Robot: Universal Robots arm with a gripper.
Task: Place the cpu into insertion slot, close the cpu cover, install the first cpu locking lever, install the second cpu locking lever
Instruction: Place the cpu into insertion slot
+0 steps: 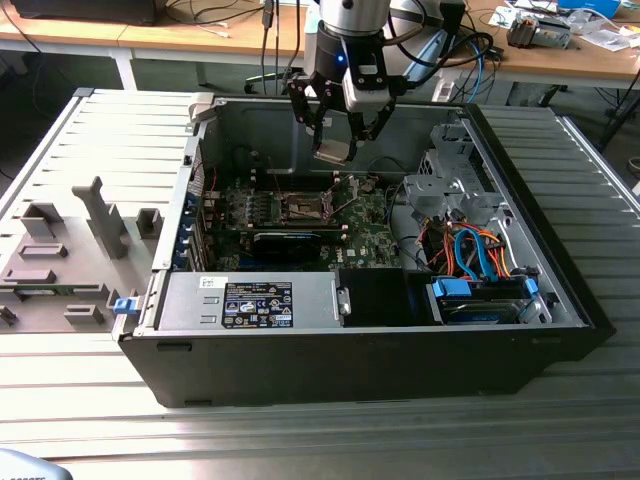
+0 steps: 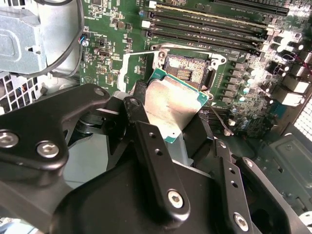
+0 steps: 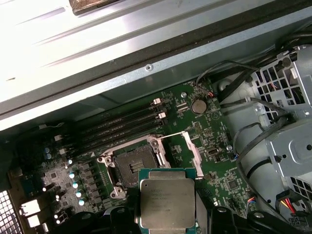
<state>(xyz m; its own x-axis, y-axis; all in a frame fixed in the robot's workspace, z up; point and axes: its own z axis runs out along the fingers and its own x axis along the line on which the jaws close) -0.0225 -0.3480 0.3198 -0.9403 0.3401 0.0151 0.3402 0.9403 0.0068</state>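
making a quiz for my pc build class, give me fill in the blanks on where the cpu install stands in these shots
1. The hand is ____ on the cpu.
2. The insertion slot is ____, with no chip seated in it.
3. The cpu cover is swung ____, off the slot.
4. The cpu hangs ____ the motherboard, not touching it.
Missing words: shut; empty; open; above.

The cpu [image 3: 167, 202] has a dull brushed-metal face; the pincer [image 2: 173, 109] seems matt black metal, its screws [image 2: 175, 197] shiny.
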